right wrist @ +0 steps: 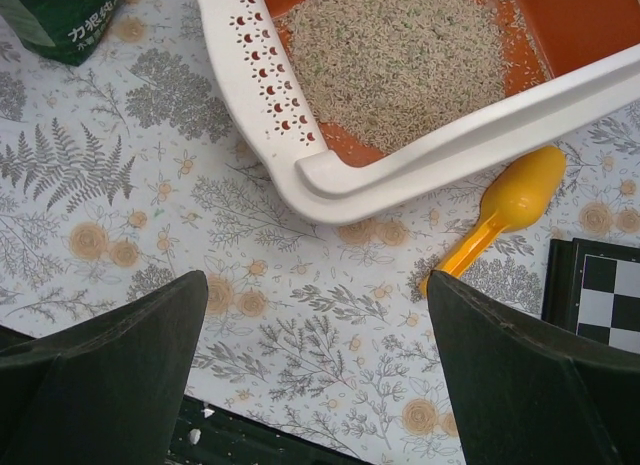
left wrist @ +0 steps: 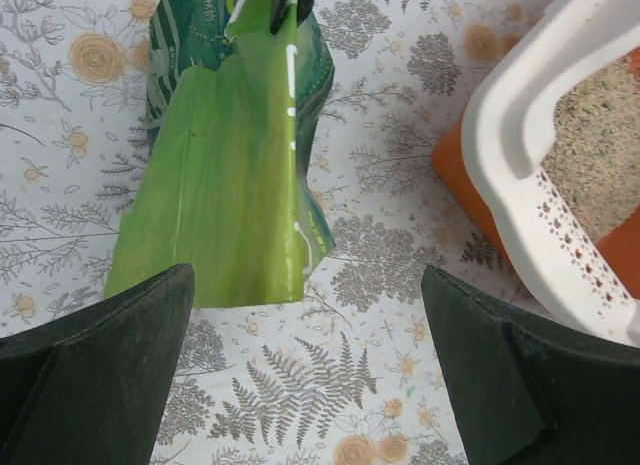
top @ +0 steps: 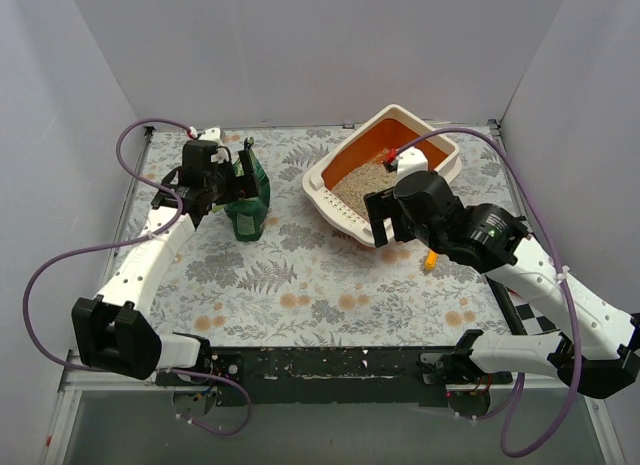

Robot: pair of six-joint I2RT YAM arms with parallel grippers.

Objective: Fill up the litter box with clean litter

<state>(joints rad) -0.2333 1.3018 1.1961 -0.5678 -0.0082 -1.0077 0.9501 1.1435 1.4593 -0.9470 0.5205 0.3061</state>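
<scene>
The litter box (top: 345, 217), cream-white outside and orange inside, stands at the back right of the table. A pile of clean litter (top: 362, 183) lies in its near end. The right wrist view shows the beige litter (right wrist: 400, 55) behind the slotted rim of the litter box (right wrist: 262, 95). My right gripper (right wrist: 318, 277) hangs open over bare table just in front of the box corner, holding nothing; the top view has that gripper (top: 383, 225) at the box's near edge. My left gripper (left wrist: 307, 275) is open and empty, just short of the green bag (left wrist: 230, 165). In that view the litter box (left wrist: 500, 135) is to the right.
The green bag (top: 247, 200) stands at the back left, beside my left gripper (top: 232, 180). A yellow scoop (right wrist: 505, 210) lies on the table against the box's near side. A black-and-white chequered board (right wrist: 600, 295) sits at the right edge. White walls close in the table.
</scene>
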